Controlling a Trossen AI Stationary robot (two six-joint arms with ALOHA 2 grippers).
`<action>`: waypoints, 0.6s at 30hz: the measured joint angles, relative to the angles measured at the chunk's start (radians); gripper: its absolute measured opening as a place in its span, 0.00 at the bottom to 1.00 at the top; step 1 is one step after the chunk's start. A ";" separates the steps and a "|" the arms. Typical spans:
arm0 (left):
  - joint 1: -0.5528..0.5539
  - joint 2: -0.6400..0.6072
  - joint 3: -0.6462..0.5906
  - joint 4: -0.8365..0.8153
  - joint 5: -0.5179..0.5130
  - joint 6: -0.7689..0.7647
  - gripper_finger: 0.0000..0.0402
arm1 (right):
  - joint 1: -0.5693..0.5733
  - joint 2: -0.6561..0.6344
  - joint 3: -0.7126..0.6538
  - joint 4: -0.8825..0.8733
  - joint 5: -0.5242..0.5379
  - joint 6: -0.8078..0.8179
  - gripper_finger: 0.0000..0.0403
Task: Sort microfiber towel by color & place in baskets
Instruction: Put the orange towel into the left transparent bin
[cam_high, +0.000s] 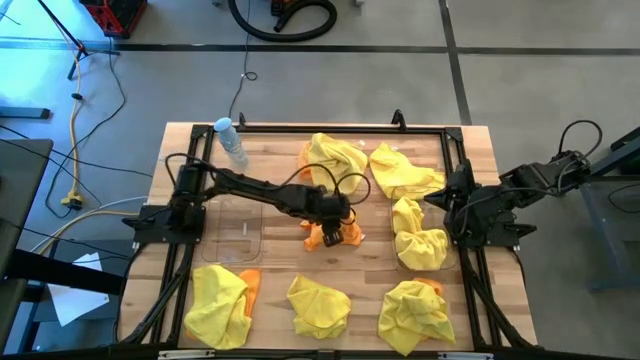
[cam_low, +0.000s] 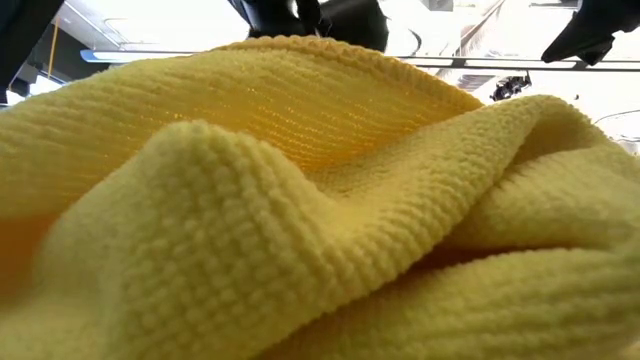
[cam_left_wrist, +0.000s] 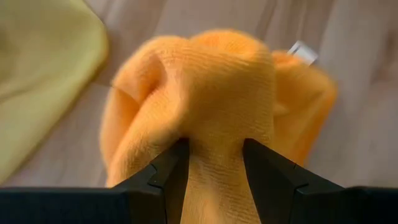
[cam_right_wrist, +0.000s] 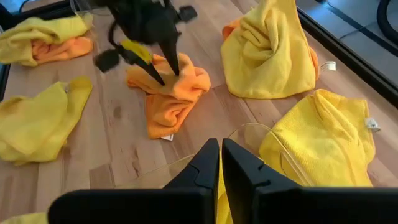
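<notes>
Wooden table (cam_high: 280, 262) with a black frame carries scattered microfiber towels. Yellow towels: one at far centre (cam_high: 335, 158), one just right of it (cam_high: 402, 173), two bunched by the right edge (cam_high: 418, 236), three along the near edge at left (cam_high: 217, 303), middle (cam_high: 318, 305) and right (cam_high: 414, 312). Orange cloth peeks out from under the near-left and near-right piles. Low view is filled by a yellow towel (cam_low: 320, 210) right at the lens.

One clear basket (cam_high: 232, 228) sits left of centre, beneath the left arm. The right wrist view shows what looks like a clear rim at a yellow towel (cam_right_wrist: 323, 140); a second clear basket holds the two bunched towels by the right edge.

Clear water bottle (cam_high: 232, 142) stands at the far left.

Left gripper (cam_high: 338, 228) is at table centre, jaws part open over a bunched orange towel (cam_left_wrist: 211, 106), which lies on the wood.

Right gripper (cam_right_wrist: 221, 163) is parked at the right edge, fingers closed together, holding nothing.
</notes>
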 joint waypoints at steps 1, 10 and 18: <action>0.000 0.016 0.000 0.003 0.000 0.000 0.35 | 0.000 0.000 0.000 0.000 0.000 -0.003 0.04; -0.005 0.096 0.005 0.002 0.060 -0.019 0.15 | 0.000 0.000 0.000 0.000 -0.005 -0.003 0.04; -0.024 0.040 -0.003 -0.021 0.063 -0.071 0.01 | 0.000 0.000 0.000 0.000 -0.005 -0.003 0.04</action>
